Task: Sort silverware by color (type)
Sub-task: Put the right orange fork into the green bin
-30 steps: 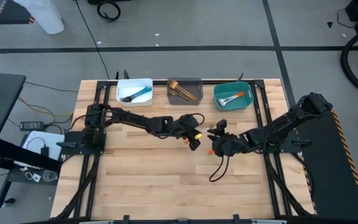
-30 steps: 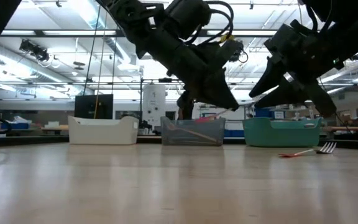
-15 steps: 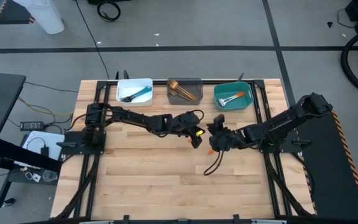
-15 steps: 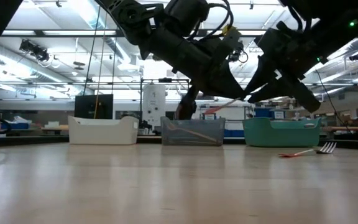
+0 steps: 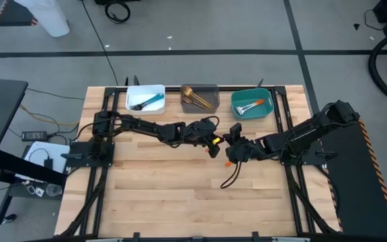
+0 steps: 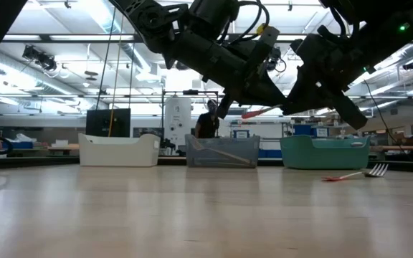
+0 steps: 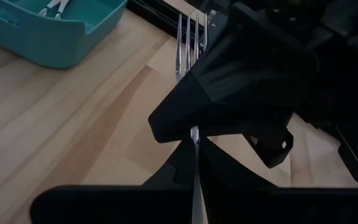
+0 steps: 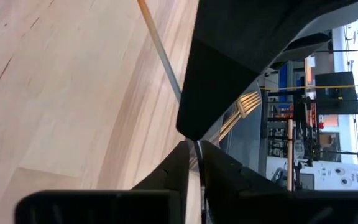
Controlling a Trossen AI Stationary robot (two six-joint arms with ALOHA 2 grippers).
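Mid-air above the worktop [image 5: 166, 195], just in front of the grey bin [image 5: 200, 98]: left pincer [image 5: 215, 148] clamped on an orange-handled fork [image 6: 258, 112], right pincer [image 5: 232, 153] closing round its shaft, second fork [image 6: 353, 174] lying beside the teal bin [image 6: 325, 152].

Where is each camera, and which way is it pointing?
High: overhead, straight down on the table; left arm and right arm show.
Low: at tabletop height, facing the teal bin; arms hang from above.
Left wrist: past its own fingers at the fork.
Right wrist: past its own fingers; shares that fork.
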